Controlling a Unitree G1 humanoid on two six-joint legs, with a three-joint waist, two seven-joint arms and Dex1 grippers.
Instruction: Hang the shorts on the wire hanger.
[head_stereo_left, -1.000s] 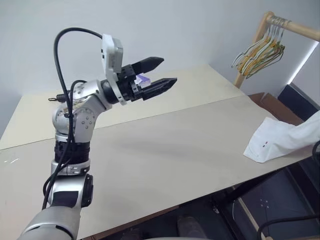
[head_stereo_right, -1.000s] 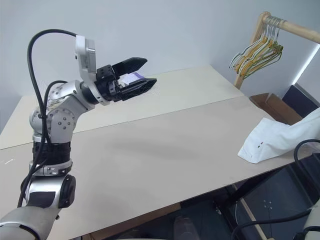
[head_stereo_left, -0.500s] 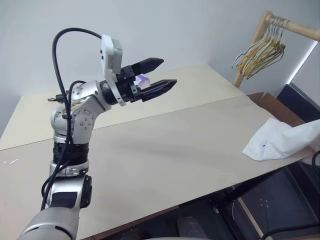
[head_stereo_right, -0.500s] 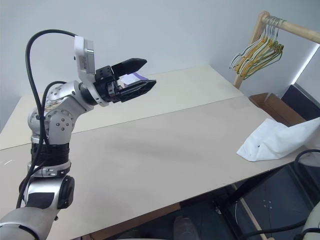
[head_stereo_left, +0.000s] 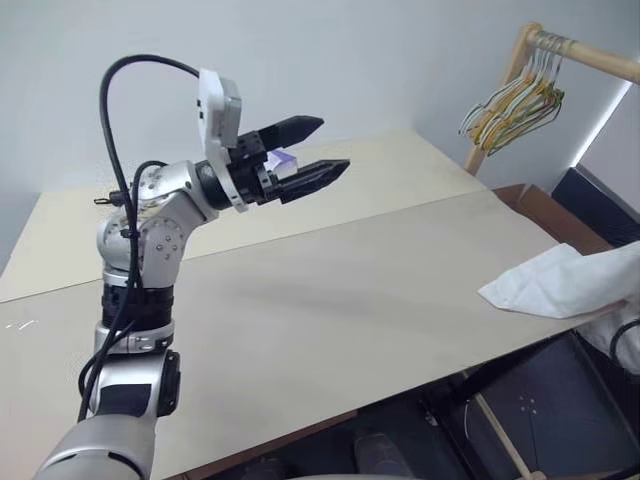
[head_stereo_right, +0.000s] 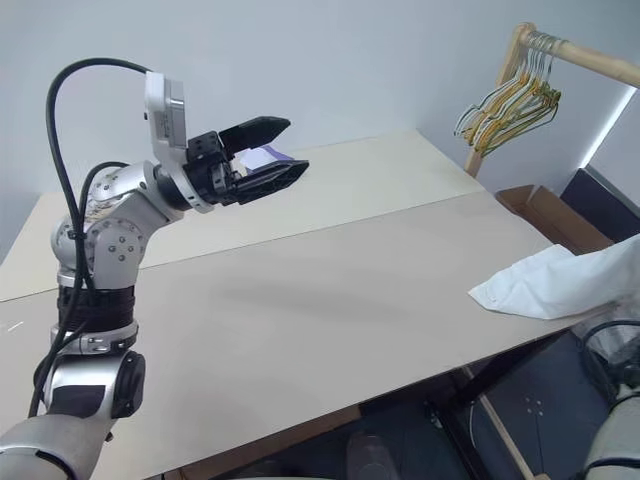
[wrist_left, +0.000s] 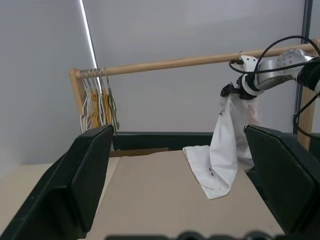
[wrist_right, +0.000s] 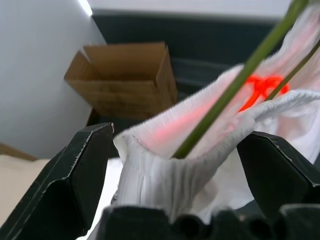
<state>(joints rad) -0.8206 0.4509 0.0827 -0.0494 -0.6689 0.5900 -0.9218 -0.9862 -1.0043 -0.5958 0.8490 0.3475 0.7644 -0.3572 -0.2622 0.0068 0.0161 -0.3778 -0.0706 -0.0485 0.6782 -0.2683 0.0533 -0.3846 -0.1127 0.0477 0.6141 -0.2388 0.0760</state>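
Shorts (wrist_right: 175, 165) sit right between the right jaws (wrist_right: 175, 200), which are spread wide w/ the gathered waistband in the gap and not pinched. A thin green wire, prob. the wire hanger (wrist_right: 235, 80), runs through the waistband just past the jaws. So the threading looks mostly done; what's left, I judge: check it sits properly. One leg trails onto the worktop (head_stereo_left: 330, 300) edge. Left jaws (head_stereo_left: 325, 147) spread, empty, well apart from the shorts. Room: beige worktop, grey wall, wooden rail (wrist_left: 200, 61) w/ bunched hangers (head_stereo_left: 515, 100), cardboard box (wrist_right: 125, 75) on the floor.
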